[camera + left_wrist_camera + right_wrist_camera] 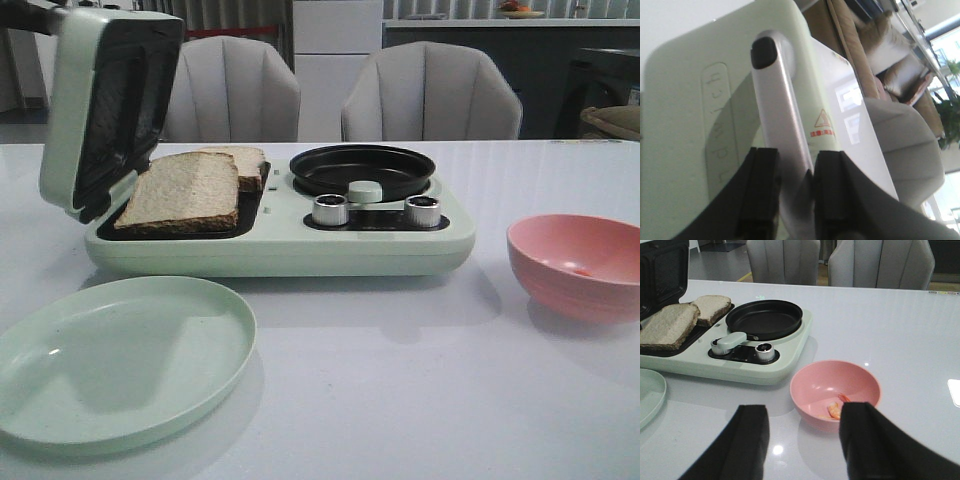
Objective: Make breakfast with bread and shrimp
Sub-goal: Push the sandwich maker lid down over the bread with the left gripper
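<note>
Mint-green plastic forms the breakfast maker [280, 245], its lid [100, 100] raised by the left gripper [795, 200], fingers clenched on the smooth silver handle [777, 110]. Two coarse square bread [185, 190] slices lie on its dark plate. At three o'clock, a round pink bowl [812, 385] holds the curved shrimp [835, 409]; the right gripper [802, 440] hangs released.

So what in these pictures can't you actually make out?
- Shrimp: partly behind the right gripper's finger in its wrist view; only a faint speck in the pink bowl from the front.
- Rear bread slice: partly hidden by the front slice.
- Left gripper: out of the front view.
</note>
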{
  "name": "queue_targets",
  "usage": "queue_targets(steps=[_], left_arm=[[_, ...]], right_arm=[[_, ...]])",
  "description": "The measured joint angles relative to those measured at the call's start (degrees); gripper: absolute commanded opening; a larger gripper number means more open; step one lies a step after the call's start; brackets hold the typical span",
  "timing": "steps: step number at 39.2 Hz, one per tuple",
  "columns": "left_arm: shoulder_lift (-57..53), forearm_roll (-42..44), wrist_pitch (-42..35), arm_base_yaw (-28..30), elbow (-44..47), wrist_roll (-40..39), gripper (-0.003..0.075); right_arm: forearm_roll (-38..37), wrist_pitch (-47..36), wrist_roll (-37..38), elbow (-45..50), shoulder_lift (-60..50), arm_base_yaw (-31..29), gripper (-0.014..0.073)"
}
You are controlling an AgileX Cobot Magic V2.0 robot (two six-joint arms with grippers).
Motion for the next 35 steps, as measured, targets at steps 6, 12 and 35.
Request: queue_targets(steps=[6,12,35], left_arm=[[1.57,3.11,0.13,-7.22,-0.02,2.41,0.0225],[5.32,10.17,-2.07,-15.13,-0.02,2.91,0.0225],[5.67,22.87,-7.11,-20.67,-0.66,1.22,0.0226]], right_arm=[[0.0,0.0,0.0,0.0,0.0,0.0,0.0435],[0.0,0.0,0.0,0.0,0.0,0.0,0.0435],[0.0,0.09,0.0,0.0,-0.09,0.0,0.0435]])
